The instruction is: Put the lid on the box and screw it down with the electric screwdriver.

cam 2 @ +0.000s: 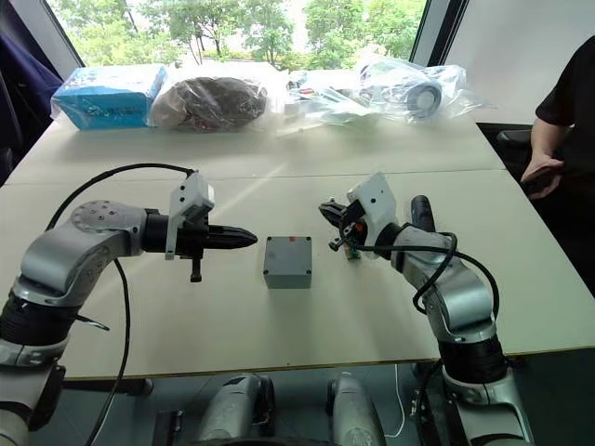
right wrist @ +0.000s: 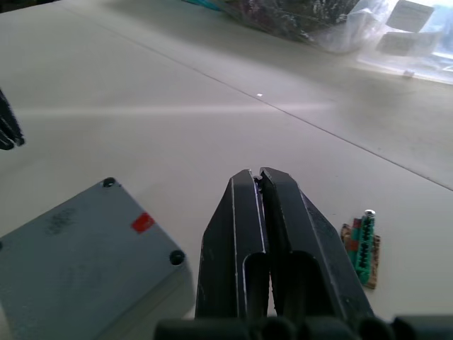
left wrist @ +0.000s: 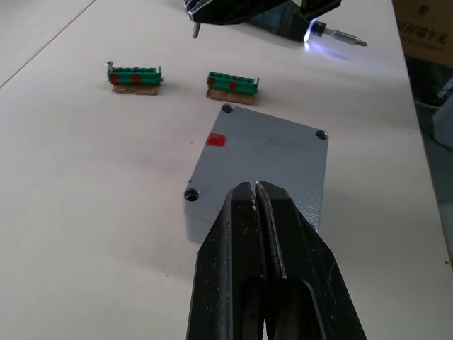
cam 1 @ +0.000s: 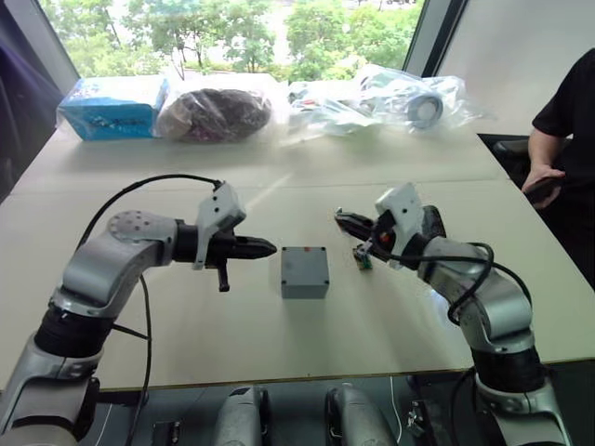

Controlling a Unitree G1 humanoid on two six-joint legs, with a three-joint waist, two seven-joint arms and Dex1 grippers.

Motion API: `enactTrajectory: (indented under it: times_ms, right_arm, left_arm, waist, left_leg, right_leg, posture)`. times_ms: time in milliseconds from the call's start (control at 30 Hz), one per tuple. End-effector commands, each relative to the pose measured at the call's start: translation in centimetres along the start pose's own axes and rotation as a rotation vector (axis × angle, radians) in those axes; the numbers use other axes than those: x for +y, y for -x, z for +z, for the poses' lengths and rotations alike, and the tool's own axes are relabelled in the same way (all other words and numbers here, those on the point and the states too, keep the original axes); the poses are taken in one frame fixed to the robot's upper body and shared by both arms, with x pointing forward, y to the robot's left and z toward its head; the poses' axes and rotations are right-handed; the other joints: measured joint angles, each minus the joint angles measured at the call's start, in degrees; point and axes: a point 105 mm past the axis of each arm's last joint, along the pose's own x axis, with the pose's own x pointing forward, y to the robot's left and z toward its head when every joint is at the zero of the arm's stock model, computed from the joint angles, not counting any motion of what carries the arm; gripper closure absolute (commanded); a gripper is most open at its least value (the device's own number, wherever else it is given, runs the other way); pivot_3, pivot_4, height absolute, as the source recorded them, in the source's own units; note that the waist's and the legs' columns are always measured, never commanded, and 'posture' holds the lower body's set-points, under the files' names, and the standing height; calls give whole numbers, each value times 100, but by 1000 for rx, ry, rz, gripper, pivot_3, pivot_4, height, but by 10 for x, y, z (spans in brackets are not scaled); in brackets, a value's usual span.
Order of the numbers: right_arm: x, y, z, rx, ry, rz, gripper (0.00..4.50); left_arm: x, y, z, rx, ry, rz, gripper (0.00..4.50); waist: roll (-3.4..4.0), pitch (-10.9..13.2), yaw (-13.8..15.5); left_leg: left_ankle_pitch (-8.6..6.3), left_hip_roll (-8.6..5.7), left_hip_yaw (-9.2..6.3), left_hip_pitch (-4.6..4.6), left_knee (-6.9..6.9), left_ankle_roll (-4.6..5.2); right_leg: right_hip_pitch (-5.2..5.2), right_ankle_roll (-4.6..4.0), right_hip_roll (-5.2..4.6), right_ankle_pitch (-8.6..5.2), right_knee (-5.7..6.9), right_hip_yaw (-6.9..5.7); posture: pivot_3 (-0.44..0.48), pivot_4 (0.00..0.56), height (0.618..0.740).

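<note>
The grey box (cam 1: 304, 288) stands at the table's centre with the lid (cam 1: 305, 263) lying flat on top of it, red mark up, and dark screw heads or holes at the lid's corners (left wrist: 226, 109). My left gripper (cam 1: 267, 248) is shut and empty, pointing at the box from its left, a short way off. To the right of the box and slightly behind it, my right gripper (cam 1: 342, 219) hovers, also shut and empty. The electric screwdriver (cam 2: 420, 212) lies on the table behind my right wrist, its tip light (left wrist: 310, 32) on.
Two small green parts (left wrist: 134, 76) (left wrist: 232, 83) lie on the table between the box and my right gripper. A blue carton (cam 1: 113, 107) and plastic bags (cam 1: 216, 111) line the far edge. A person in black (cam 1: 558, 121) sits at the right.
</note>
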Motion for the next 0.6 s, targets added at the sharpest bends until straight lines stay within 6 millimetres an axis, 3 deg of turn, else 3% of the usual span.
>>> enactTrajectory:
  times_ms: [33, 600]
  right_arm:
    - [12, 1, 7, -28, 14, 29, 4467]
    - [18, -3, -17, 50, -28, 31, 4467]
  left_arm:
    - [-4, 1, 2, 6, -38, -2, 4500]
    - [-2, 2, -2, 3, -25, 32, 4500]
  waist:
    - [0, 0, -3]
    - [0, 0, 4]
  left_leg:
    - [0, 0, 0, 0, 0, 0]
    - [0, 0, -2, 0, 0, 0]
  right_leg:
    - [0, 0, 0, 0, 0, 0]
    - [0, -1, 0, -1, 0, -1]
  posture:
    - [0, 150, 740]
    - [0, 150, 740]
